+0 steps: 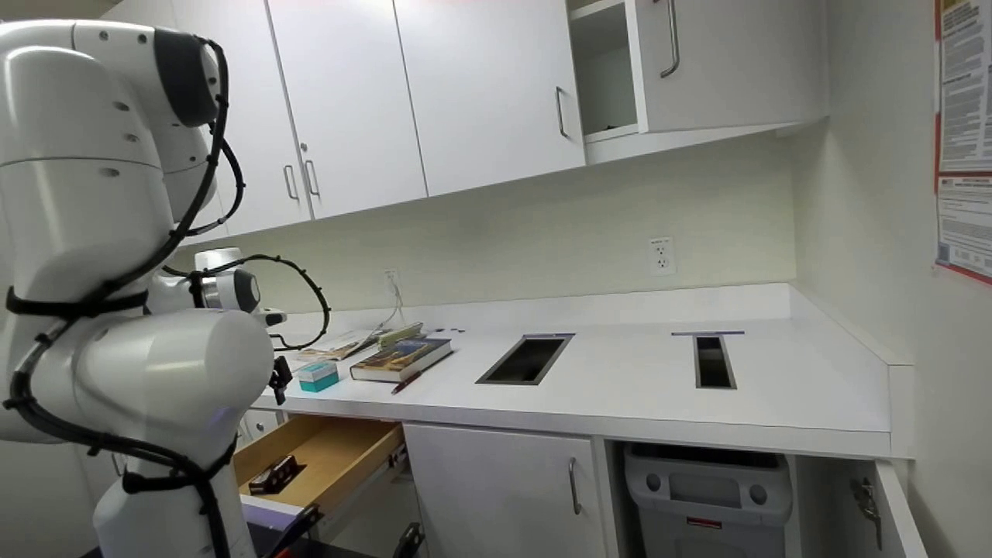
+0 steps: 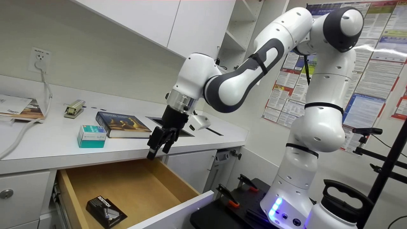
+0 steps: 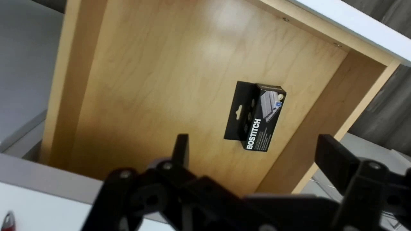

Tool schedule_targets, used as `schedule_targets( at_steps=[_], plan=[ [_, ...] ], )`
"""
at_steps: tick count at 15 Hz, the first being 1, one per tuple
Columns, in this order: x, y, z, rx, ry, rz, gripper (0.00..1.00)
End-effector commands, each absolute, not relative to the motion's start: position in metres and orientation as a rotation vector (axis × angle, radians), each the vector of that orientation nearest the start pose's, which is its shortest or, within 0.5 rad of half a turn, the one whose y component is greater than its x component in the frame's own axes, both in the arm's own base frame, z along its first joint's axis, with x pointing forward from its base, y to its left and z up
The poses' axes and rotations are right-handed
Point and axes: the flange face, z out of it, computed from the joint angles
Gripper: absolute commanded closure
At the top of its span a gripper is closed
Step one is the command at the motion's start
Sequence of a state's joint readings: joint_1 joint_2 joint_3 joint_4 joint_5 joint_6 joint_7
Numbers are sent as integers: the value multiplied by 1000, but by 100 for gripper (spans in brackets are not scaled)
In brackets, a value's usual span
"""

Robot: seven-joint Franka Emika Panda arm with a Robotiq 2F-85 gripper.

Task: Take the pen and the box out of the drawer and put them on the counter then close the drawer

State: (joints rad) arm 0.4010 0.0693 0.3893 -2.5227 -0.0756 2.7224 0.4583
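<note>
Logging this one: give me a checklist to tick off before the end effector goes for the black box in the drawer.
1. Drawer open: ok, pulled out with its inside in view.
2. Pen on the counter: ok, lying beside the book.
3. Black box in plain view: ok, on the drawer floor.
4. End effector ready to grasp: ok, jaws apart, nothing held.
5. Black box lined up beneath it: cannot tell; it shows within the jaws' span in the wrist view, but depth is unclear.
6. Black box on the counter: not ok, seemingly the remaining pick.
</note>
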Motion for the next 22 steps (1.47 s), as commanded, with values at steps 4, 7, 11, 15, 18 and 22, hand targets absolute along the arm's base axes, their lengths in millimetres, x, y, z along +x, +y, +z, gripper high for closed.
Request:
schedule_targets(
  at_steps=[4,7,11,15,18,22],
  plan=[
    [321,363,191,-2971,-564,-213,0],
    [324,383,162,-3032,-566,-167,0],
    [327,419,137,-3085,-565,-121,0],
    [343,440,119,-3099,-536,-139,0],
    [359,445,104,-3096,-499,-147,0],
    [378,444,90,-3103,-444,-165,0]
  ],
)
